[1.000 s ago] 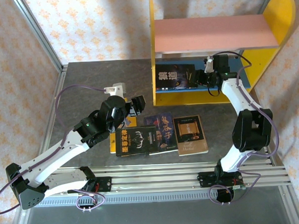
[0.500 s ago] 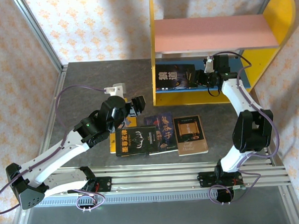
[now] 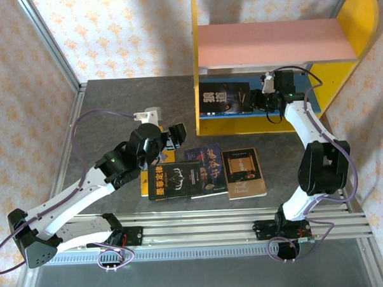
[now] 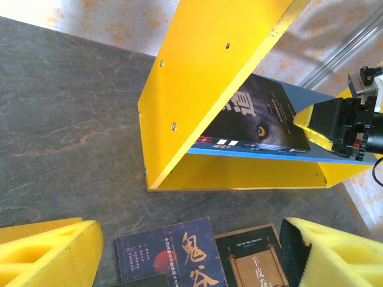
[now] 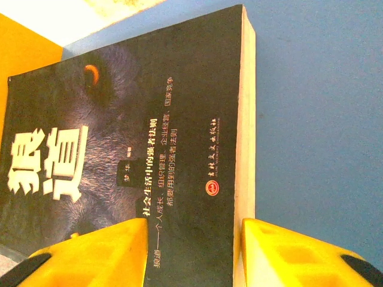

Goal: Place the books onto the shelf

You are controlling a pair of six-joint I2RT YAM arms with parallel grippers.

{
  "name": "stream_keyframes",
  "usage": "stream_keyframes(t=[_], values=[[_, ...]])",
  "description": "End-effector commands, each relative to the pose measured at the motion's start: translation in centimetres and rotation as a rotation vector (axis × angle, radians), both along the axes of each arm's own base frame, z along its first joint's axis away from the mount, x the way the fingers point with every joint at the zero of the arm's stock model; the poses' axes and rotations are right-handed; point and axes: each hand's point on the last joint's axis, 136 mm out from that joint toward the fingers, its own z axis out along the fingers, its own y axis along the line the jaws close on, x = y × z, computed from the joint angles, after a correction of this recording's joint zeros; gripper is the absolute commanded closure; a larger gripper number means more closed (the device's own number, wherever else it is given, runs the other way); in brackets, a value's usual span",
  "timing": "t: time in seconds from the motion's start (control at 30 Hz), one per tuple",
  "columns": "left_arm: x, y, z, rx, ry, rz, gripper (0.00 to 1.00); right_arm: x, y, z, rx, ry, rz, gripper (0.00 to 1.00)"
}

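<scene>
Shelf (image 3: 358, 22) stands at the far right of the table (image 3: 113, 102), upper board (image 3: 273, 43) above lower board (image 5: 317, 119).

One book (image 3: 224, 96) lies flat on the lower board, at its left end beside the left side panel. Right gripper (image 3: 258, 101) reaches in just right of it, over the book's right edge.

Four books on the table, in front of the shelf:
- leftmost book (image 3: 144, 182), partly under the front book (image 3: 175, 181)
- middle book (image 3: 210, 158), behind and right of the front book, which overlaps it
- rightmost book (image 3: 243, 173), just beside the middle book

Left gripper (image 3: 176, 131) sits over the leftmost book, left of the shelf.
</scene>
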Motion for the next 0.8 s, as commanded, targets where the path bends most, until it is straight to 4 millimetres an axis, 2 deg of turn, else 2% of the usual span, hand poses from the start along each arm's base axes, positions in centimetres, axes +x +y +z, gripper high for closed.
stream_keyframes(t=[0.0, 0.47, 0.77], values=[[0.2, 0.3, 0.8, -0.014, -0.029, 0.011, 0.22, 0.2, 0.9, 2.0, 0.035, -0.049, 0.029, 0.57], [0.2, 0.4, 0.7, -0.011, -0.029, 0.014, 0.22, 0.8, 1.2, 3.0, 0.048, -0.077, 0.037, 0.57], [0.1, 0.7, 0.7, -0.009, -0.029, 0.021, 0.22, 1.3, 1.6, 2.7, 0.048, -0.072, 0.043, 0.57]])
